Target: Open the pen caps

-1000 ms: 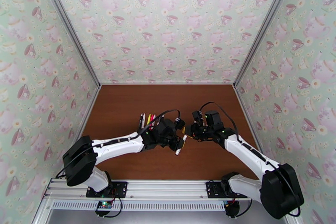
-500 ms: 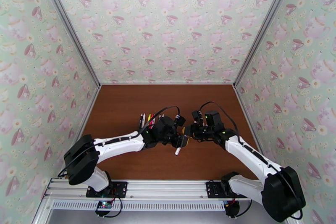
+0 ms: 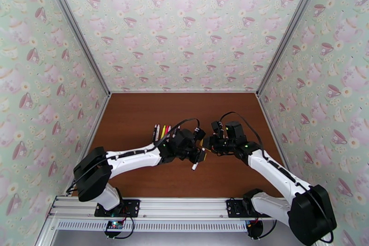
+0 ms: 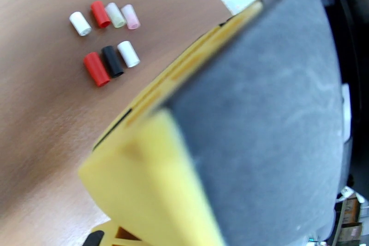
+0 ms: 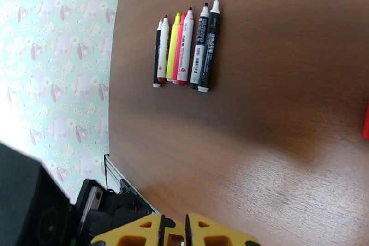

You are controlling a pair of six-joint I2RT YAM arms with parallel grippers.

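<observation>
After briefly loosening, left gripper point(image 3: 200, 152) is re-clenching the white pen point(image 3: 196, 165); right gripper point(image 5: 185, 232) is staying clenched; all seven pen caps point(image 4: 112, 61) are lying off

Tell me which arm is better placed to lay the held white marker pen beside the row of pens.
Probably left: its hand grips the slim white marker pen, and the row of coloured pens lies on its side.

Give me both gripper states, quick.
Left gripper: shut, gripping the slim white plastic marker pen.
Right gripper: shut; no held object can be made out.
</observation>
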